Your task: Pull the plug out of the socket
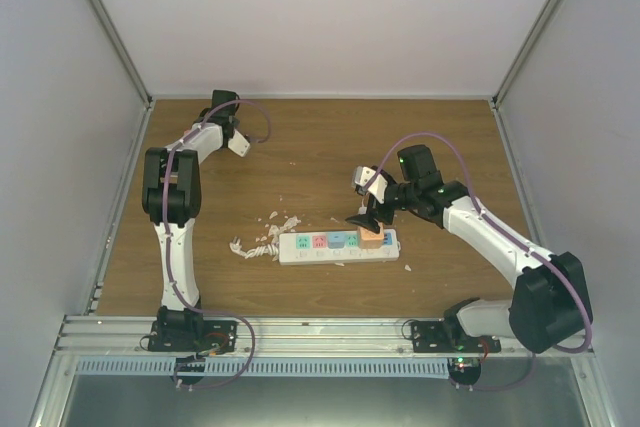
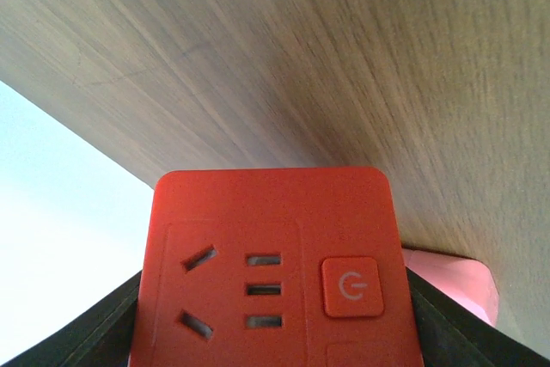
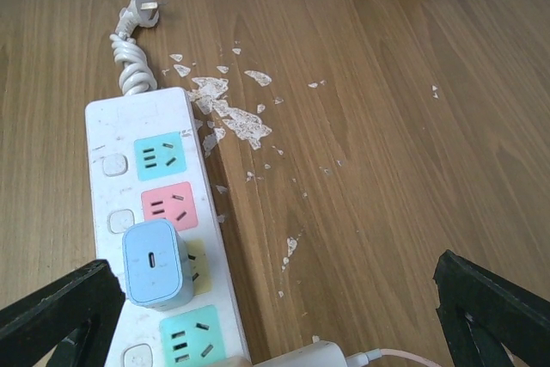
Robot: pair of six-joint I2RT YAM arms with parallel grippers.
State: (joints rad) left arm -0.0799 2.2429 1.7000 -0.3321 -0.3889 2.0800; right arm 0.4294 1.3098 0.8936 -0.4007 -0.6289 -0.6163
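On the surface (image 1: pixel 300 137) your socket (image 1: pixel 338 247) lies front-centre; your right end effector (image 1: pixel 366 219) gapes wide, empty, over its right end; your left end effector (image 1: pixel 237 140) grips a red outlet block (image 2: pixel 271 272); a blue plug (image 3: pixel 155 264) sits plugged in.

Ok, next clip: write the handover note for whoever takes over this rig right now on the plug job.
Left gripper: around a red socket block, far left of the table, away from the job.
Right gripper: wide open, holding nothing, above the socket's right end.
Socket lies flat mid-table; the blue plug sits in its third outlet from the cord end.
Done: nothing; plug still seated.
Left: bring the right gripper over the plug, close, pull upward. Nothing pins the socket, so it may lift.
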